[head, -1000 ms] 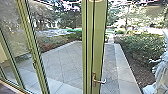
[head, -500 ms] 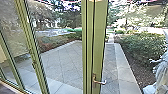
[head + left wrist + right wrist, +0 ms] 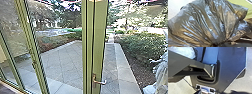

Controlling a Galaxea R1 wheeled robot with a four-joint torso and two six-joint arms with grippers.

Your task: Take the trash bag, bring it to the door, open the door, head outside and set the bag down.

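1. Hardly anything has changed this past half second: the door and its level handle look the same.
2. The trash bag bunches close by my left hand – clamped or apart, I can't tell, nor for my right hand.
3. Paving lies beyond – the put-down remains undone, I judge.
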